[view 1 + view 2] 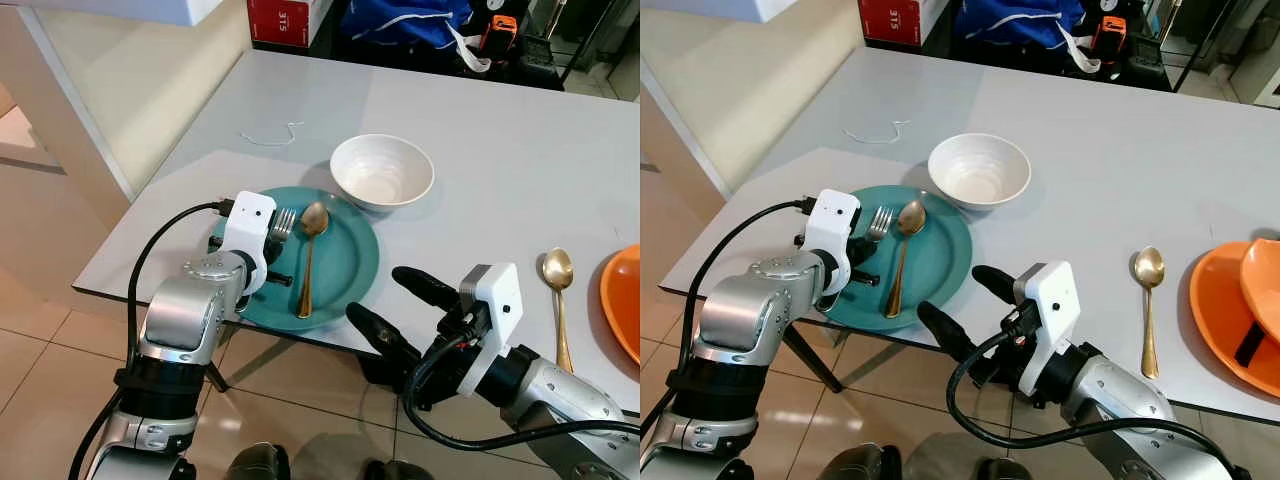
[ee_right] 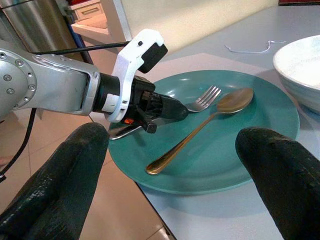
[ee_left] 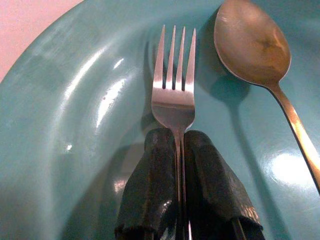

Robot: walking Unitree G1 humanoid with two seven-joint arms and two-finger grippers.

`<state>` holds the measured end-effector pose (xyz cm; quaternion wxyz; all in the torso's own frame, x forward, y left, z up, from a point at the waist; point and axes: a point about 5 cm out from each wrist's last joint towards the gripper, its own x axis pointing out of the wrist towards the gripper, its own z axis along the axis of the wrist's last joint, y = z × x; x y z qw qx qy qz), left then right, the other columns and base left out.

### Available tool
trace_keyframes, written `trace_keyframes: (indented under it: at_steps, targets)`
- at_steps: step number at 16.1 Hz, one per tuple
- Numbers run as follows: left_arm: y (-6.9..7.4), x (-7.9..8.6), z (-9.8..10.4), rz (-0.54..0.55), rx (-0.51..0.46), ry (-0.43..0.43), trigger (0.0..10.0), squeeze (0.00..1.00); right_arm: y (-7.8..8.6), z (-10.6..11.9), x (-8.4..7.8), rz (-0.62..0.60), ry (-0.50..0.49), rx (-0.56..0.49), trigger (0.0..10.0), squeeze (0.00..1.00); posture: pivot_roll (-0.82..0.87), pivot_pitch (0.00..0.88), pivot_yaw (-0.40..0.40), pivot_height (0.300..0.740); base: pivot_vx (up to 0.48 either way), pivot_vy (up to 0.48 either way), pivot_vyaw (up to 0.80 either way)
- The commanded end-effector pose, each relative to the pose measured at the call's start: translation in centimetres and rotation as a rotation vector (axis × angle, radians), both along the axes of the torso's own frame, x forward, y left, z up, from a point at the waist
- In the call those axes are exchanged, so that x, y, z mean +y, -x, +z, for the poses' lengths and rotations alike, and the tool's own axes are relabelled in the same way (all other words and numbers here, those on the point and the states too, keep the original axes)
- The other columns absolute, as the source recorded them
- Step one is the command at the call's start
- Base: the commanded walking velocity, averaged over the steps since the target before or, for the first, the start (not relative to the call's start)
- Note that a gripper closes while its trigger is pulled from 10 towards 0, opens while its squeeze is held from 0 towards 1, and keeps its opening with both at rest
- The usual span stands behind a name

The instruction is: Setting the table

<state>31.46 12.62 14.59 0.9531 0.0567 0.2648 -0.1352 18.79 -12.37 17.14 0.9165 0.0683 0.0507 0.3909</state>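
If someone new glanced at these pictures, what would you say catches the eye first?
Most striking is the left gripper, shut on a silver fork over the teal plate, beside a gold spoon lying on it. The right gripper waits open at the table's near edge. A white bowl touches the plate's far rim.

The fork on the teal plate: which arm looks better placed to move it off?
The left. Its left gripper is already shut on the fork over the teal plate, while the right gripper hangs open above the table near its edge.
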Motion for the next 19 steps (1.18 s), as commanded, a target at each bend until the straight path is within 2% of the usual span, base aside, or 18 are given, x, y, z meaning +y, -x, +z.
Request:
trace_keyframes:
  at_steps: [1, 2, 3, 5, 6, 8, 9, 10, 11, 19]
  targets:
    - [-0.24, -0.01, 0.09, 0.004, -0.002, -0.005, 10.0, 0.00, 0.21, 0.25, 0.13, 0.002, 0.001, -0.016, 10.0, 0.00, 0.02, 0.114, -0.003, 0.740, 0.000, 0.000, 0.00]
    - [-0.25, -0.03, 0.10, 0.003, -0.003, -0.004, 10.0, 0.00, 0.20, 0.25, 0.14, 0.002, 0.001, -0.017, 10.0, 0.00, 0.02, 0.114, -0.003, 0.740, 0.000, 0.000, 0.00]
    - [-0.26, -0.06, 0.05, 0.001, -0.001, 0.000, 10.0, 0.41, 0.20, 0.22, 0.18, 0.001, 0.000, -0.017, 10.0, 0.00, 0.01, 0.111, -0.002, 0.740, 0.000, 0.000, 0.00]
    - [-0.29, -0.07, 0.05, 0.001, 0.000, 0.002, 10.0, 0.56, 0.18, 0.20, 0.20, 0.001, 0.001, -0.018, 10.0, 0.00, 0.02, 0.111, -0.002, 0.740, 0.000, 0.000, 0.00]
    - [-0.33, -0.09, 0.04, 0.001, 0.000, 0.002, 10.0, 0.70, 0.15, 0.20, 0.20, 0.000, 0.002, -0.018, 10.0, 0.00, 0.02, 0.111, -0.002, 0.740, 0.000, 0.000, 0.00]
    - [-0.37, -0.08, 0.04, 0.002, 0.000, 0.004, 10.0, 0.70, 0.11, 0.20, 0.19, -0.002, 0.002, -0.019, 10.0, 0.00, 0.02, 0.110, 0.000, 0.740, 0.000, 0.000, 0.00]
    - [-0.39, -0.10, 0.05, 0.001, 0.000, 0.003, 10.0, 0.84, 0.09, 0.19, 0.21, -0.002, 0.002, -0.019, 10.0, 0.00, 0.02, 0.110, 0.001, 0.740, 0.000, 0.000, 0.00]
    - [-0.40, -0.11, 0.05, 0.000, -0.001, 0.003, 10.0, 0.87, 0.08, 0.19, 0.21, -0.002, 0.002, -0.019, 10.0, 0.00, 0.02, 0.110, 0.001, 0.740, 0.000, 0.000, 0.00]
    - [-0.42, -0.11, 0.06, -0.001, 0.000, 0.003, 10.0, 1.00, 0.07, 0.18, 0.21, -0.003, 0.002, -0.019, 10.0, 0.00, 0.02, 0.110, 0.003, 0.740, 0.000, 0.000, 0.00]
    - [-0.44, -0.23, 0.19, -0.007, -0.005, 0.009, 10.0, 1.00, 0.05, 0.19, 0.14, -0.006, 0.005, -0.022, 10.0, 0.00, 0.02, 0.107, 0.005, 0.740, 0.000, 0.000, 0.00]
